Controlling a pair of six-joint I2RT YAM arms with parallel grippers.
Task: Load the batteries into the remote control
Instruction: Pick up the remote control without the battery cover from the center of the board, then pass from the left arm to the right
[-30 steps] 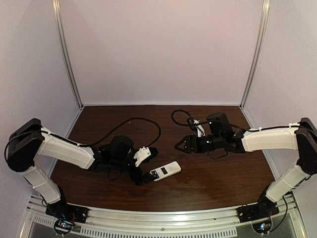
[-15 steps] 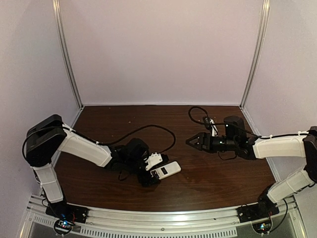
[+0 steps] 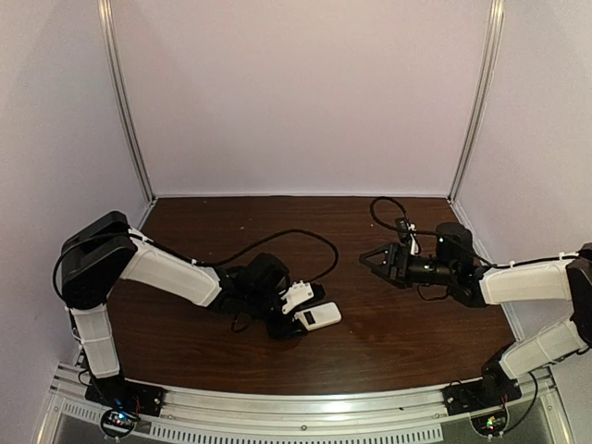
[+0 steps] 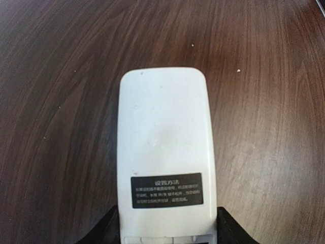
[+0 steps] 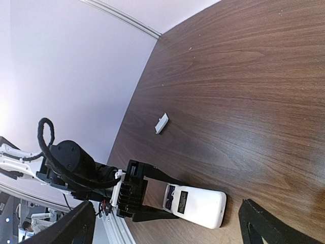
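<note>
The remote control (image 3: 317,316) lies white face up at the table's front middle. In the left wrist view the remote control (image 4: 164,147) shows a dark label, and the black fingers (image 4: 104,231) press both its sides at its near end. My left gripper (image 3: 298,322) is shut on it. The right wrist view shows the remote control (image 5: 199,203) with the purple-blue batteries (image 5: 169,196) lying in its open recess between the left fingers. My right gripper (image 3: 370,260) is open and empty, above the table to the remote's right, with its fingers (image 5: 76,226) wide apart.
A small loose white flat piece (image 5: 161,123) lies on the wood beyond the remote. A black cable (image 3: 301,240) loops behind the left arm and another (image 3: 384,209) behind the right arm. Metal posts stand at the back corners.
My left gripper has slid right and come round the remote's near end, nudging the remote slightly right. My right arm has drawn back to the right, still open.
</note>
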